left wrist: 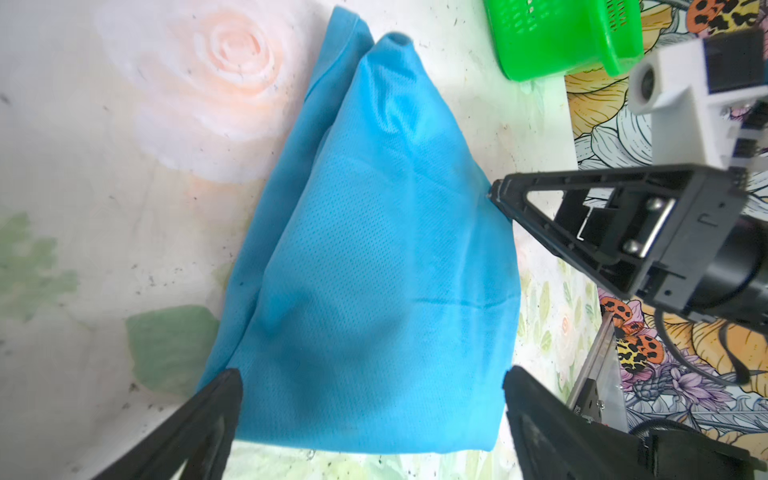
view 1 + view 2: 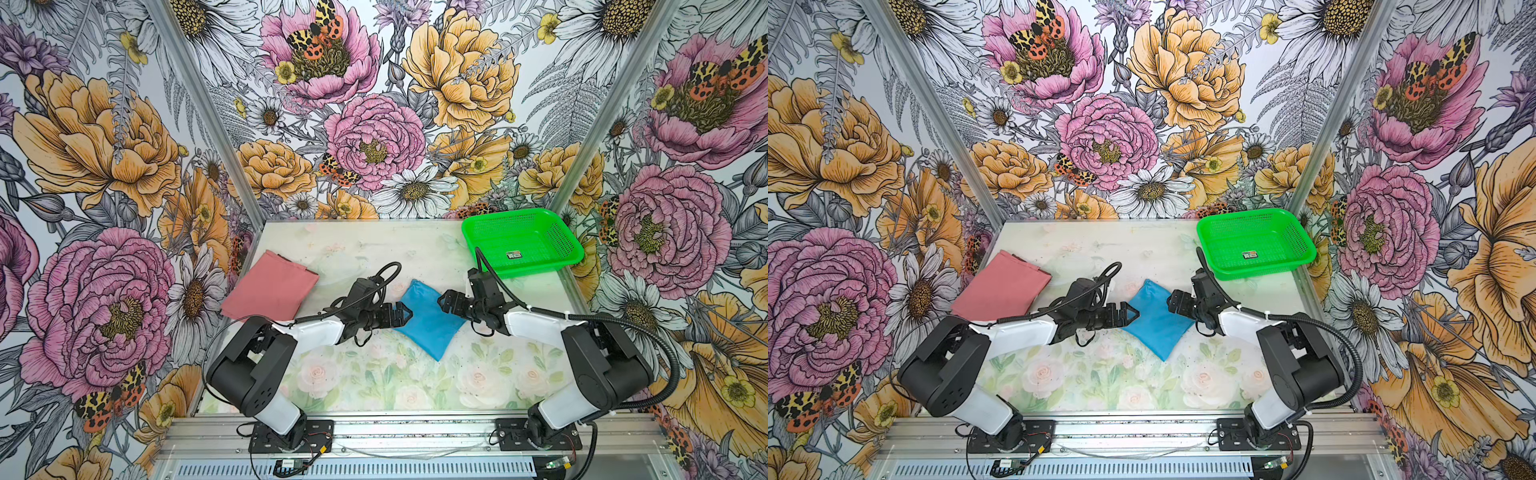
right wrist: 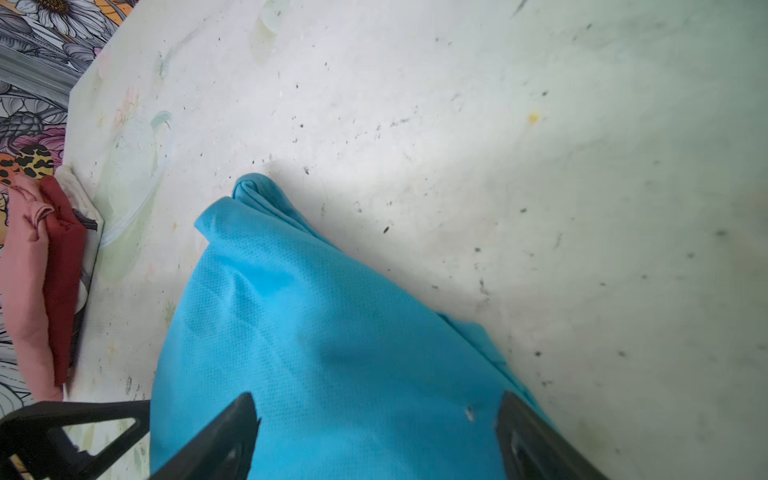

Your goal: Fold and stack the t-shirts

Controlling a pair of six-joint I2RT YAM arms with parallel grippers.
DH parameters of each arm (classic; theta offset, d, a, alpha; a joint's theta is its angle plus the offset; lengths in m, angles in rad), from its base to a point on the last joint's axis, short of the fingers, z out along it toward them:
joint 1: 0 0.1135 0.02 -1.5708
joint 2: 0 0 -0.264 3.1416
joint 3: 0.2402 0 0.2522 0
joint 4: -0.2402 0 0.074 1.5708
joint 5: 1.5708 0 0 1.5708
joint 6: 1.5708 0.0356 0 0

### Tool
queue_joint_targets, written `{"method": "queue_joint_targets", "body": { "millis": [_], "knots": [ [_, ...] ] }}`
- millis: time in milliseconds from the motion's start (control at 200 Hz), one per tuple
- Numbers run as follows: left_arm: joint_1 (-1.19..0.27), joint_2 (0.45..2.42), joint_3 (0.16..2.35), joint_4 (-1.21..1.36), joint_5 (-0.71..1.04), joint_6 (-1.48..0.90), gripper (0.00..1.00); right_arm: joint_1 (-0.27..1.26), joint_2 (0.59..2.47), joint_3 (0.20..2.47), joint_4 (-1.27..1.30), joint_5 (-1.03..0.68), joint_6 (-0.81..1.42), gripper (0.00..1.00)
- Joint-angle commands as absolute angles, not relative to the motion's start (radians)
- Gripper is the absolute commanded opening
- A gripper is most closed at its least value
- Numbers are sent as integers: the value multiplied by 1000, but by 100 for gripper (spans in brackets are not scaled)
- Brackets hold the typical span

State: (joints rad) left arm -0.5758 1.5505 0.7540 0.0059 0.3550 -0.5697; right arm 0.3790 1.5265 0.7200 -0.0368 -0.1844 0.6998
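Observation:
A sky blue t-shirt [image 2: 428, 322] [image 2: 1154, 322] lies folded into a small packet at the table's middle. A salmon pink t-shirt [image 2: 270, 286] [image 2: 1000, 286] lies folded flat at the left, apart from it. My left gripper [image 2: 405, 314] [image 1: 372, 374] is open over the blue shirt's left edge, its fingers straddling the fabric [image 1: 374, 249]. From the opposite side my right gripper [image 2: 445, 302] [image 3: 376, 399] is also open, over the shirt's right edge [image 3: 332, 332]. Neither holds anything. The pink shirt's edge [image 3: 25, 270] shows in the right wrist view.
A green mesh basket [image 2: 521, 243] [image 2: 1254, 245] [image 1: 561, 37] stands at the back right corner with a small label inside. Floral walls close the table on three sides. Both arm bases sit on the front rail [image 2: 415, 430].

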Motion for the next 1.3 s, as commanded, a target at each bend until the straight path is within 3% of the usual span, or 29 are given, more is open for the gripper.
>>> {"method": "queue_joint_targets", "body": {
  "millis": [0,365,600,996,1296],
  "knots": [
    [-543,1518,874,-105,334,-467,99,376,1415,767,-176,-150,645,92],
    [-519,1828,1205,-119,543,-440,94,408,1121,607,-257,-173,727,92],
    [-572,1992,1324,-88,590,-451,94,463,1080,542,-264,-175,734,92],
    [-539,2131,1402,-61,562,-482,94,585,1241,628,-245,-166,699,92],
    [-509,2045,1381,-202,462,-402,94,606,1302,638,-227,-99,770,92]
  ]
}}
